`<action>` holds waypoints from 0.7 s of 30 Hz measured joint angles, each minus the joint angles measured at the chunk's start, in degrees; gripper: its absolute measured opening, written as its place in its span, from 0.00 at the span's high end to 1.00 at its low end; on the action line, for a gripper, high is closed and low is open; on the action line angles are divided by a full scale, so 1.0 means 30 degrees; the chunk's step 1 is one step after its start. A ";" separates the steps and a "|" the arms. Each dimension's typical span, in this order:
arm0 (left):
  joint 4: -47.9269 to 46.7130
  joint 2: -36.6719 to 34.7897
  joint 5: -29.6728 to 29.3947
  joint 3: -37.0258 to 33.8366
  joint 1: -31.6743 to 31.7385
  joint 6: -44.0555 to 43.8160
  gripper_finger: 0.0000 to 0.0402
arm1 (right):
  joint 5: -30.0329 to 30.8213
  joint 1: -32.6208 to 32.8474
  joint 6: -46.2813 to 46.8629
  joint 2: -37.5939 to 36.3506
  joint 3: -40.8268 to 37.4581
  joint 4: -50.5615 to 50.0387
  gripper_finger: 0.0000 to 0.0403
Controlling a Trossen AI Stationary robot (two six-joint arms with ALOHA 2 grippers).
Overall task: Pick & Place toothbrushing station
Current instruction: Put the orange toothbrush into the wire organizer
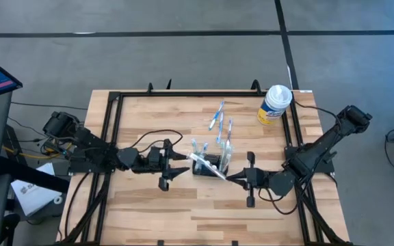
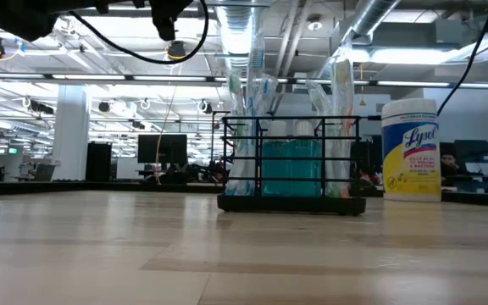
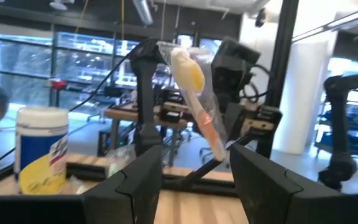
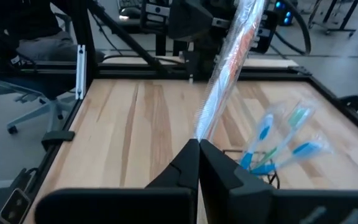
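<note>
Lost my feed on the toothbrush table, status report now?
Right gripper shut on wrapped toothbrush, above the toothbrushing station. Left gripper open, empty, beside station. Loose toothbrushes and wipes canister behind, clear of the work.

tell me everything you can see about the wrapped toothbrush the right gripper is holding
The wrapped toothbrush is sealed in a clear crinkly plastic sleeve, with an orange handle and a yellowish head showing through. The right gripper is shut on one end of it. It sticks out slanted over the wooden table, above the black toothbrushing station, its head end in front of the open left gripper, which does not touch it.
</note>
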 joint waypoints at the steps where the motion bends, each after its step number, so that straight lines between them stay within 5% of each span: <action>1: 0.0169 0.0000 0.0234 0.0000 0.0081 -0.0013 0.55 | 0.0001 -0.0061 -0.0197 -0.0001 0.0000 0.0167 1.00; 17: 0.0772 0.0011 0.0622 0.1209 0.0686 0.0557 0.55 | -0.0239 -0.0732 -0.1249 0.0006 0.0000 0.1198 1.00; 21: 0.0758 0.0178 0.2097 0.1532 0.1059 0.0549 0.55 | -0.0370 -0.0725 -0.1535 0.0006 0.0000 0.1482 1.00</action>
